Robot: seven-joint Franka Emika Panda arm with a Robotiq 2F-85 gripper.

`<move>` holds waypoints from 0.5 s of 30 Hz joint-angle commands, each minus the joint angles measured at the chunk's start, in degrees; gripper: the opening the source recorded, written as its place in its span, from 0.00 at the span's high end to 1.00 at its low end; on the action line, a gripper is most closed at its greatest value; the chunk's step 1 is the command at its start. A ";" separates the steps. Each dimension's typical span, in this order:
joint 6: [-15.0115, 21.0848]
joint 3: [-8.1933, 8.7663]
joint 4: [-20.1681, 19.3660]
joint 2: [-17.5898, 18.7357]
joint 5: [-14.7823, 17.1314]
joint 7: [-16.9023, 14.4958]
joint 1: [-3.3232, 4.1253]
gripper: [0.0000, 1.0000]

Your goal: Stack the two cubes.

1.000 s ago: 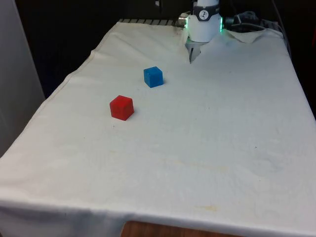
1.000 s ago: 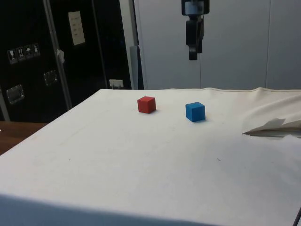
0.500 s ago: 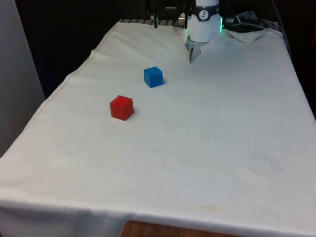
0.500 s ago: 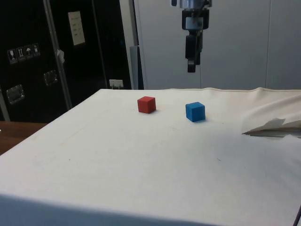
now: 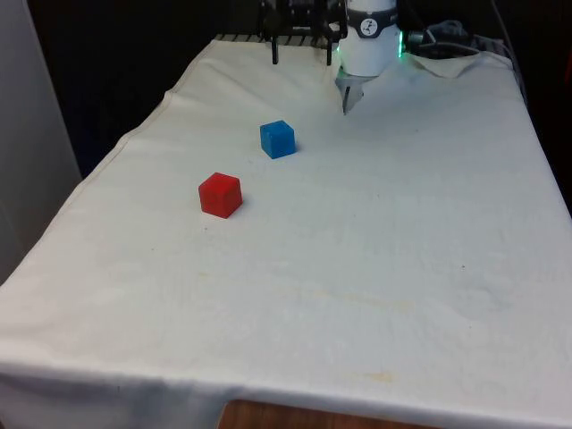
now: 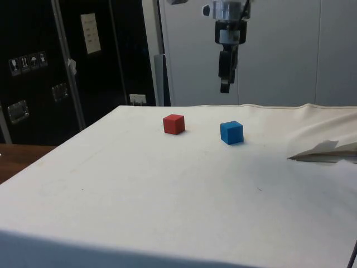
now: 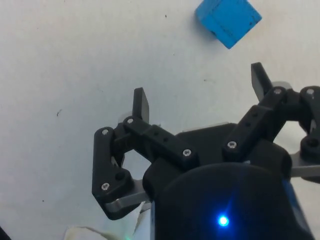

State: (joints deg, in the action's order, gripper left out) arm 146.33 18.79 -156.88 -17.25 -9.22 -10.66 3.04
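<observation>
A white cloth [image 5: 375, 232] covered the tabletop, rumpled into folds at the far end in the front view. Black curtains [image 5: 116, 63] hung behind it there. In the side view, dark cabinets [image 6: 39, 72] stood at the left, one door bearing a white paper label [image 6: 90, 33], beside pale wall panels [image 6: 279, 56]. Wood showed under the cloth's near edge [image 5: 268, 417].

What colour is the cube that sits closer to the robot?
Blue. The blue cube sits nearer the robot than the red cube; the front view shows it best.
</observation>
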 commanded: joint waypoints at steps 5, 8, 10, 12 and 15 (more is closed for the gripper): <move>0.86 0.69 -0.23 0.52 0.23 -0.80 0.00 0.00; 1.55 1.49 -0.23 1.20 0.34 -1.60 0.11 0.00; 2.92 2.35 -0.34 2.18 0.57 -2.69 0.23 0.00; 2.23 2.12 -0.11 2.23 0.00 -2.18 0.00 0.00; 5.21 3.50 -0.34 3.90 1.09 -4.70 0.46 0.00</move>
State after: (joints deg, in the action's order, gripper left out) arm 150.57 21.77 -156.99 -13.41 -9.11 -14.15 3.04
